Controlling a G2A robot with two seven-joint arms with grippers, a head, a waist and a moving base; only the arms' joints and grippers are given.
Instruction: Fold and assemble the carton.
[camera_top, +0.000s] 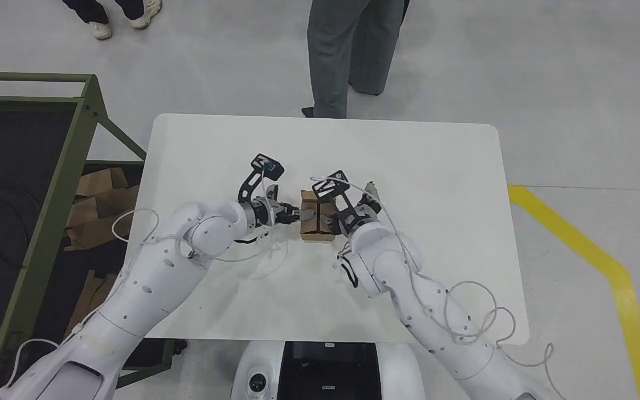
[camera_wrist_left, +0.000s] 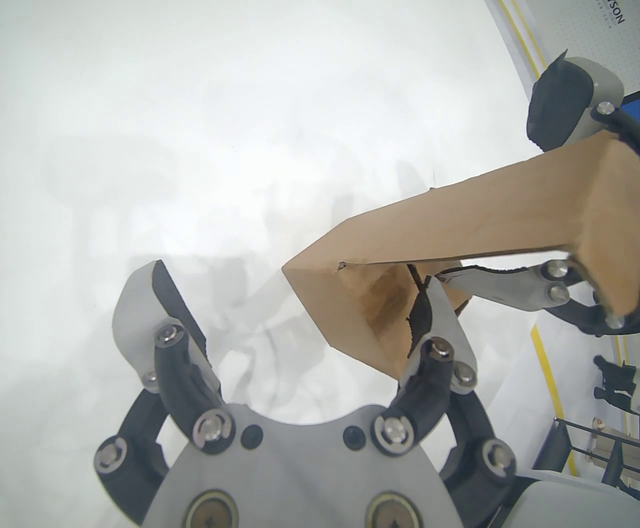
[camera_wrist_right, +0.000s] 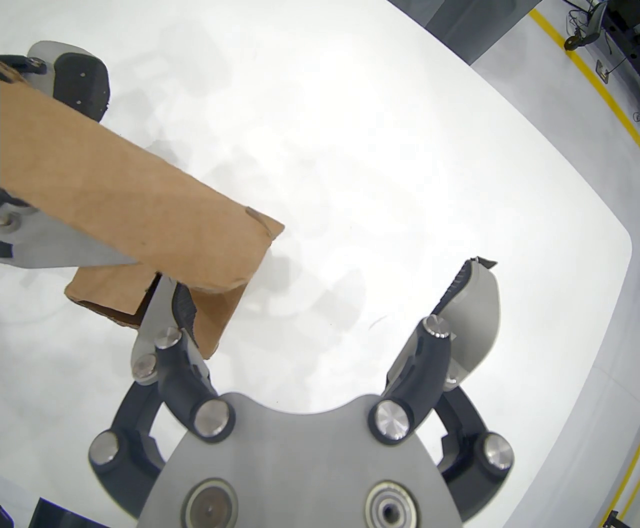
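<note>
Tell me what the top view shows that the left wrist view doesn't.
Top view: the whole table and cardboard piled beside it. Left wrist view: the carton with its open end up close, and a finger of the left end effector at its edge. Both: the carton, the left end effector and the right end effector, both open.

Glossy white shells on the left arm (camera_top: 150, 285) and right arm (camera_top: 425, 290), thin white cables (camera_top: 118, 228) looping alongside. Left gripper (camera_wrist_left: 287, 305), right gripper (camera_wrist_right: 322, 295): grey plates (camera_wrist_right: 300, 475), black linkages (camera_wrist_right: 175, 362), silver screws (camera_wrist_right: 215, 417), black ribbed pads (camera_wrist_right: 450, 290).
</note>
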